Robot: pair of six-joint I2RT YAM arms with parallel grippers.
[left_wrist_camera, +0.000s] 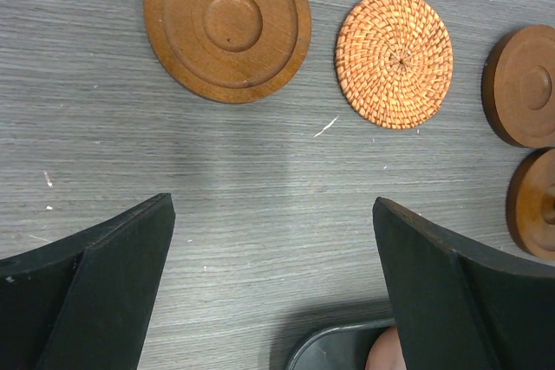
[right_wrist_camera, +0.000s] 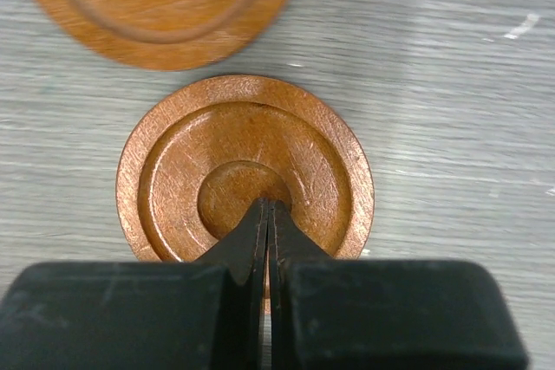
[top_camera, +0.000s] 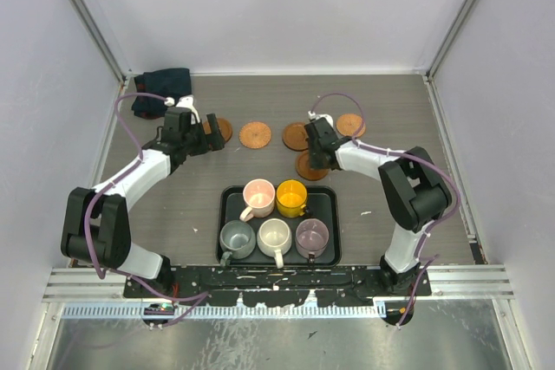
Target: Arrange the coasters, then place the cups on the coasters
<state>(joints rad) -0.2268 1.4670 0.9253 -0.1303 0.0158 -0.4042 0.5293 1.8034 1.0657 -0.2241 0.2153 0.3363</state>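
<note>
Right wrist, ringed coaster point(right_wrist_camera: 247, 140) under closed right end effector point(right_wrist_camera: 267, 205), left end effector point(left_wrist_camera: 273, 204) spread

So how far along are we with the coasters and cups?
Four coasters lie in a rough row at the far side. The shut right end effector has its tips over the fifth coaster, nearer the tray. The left end effector is open and empty. All five cups sit in the tray.

Five cups point(top_camera: 275, 236) stand in the tray point(top_camera: 332, 214) at the near middle of the table point(top_camera: 390, 110), two behind and three in front. Beyond it four coasters point(top_camera: 255, 134) lie in a line from left to right, and a fifth coaster point(top_camera: 308, 171) lies nearer, just beyond the tray.
</note>
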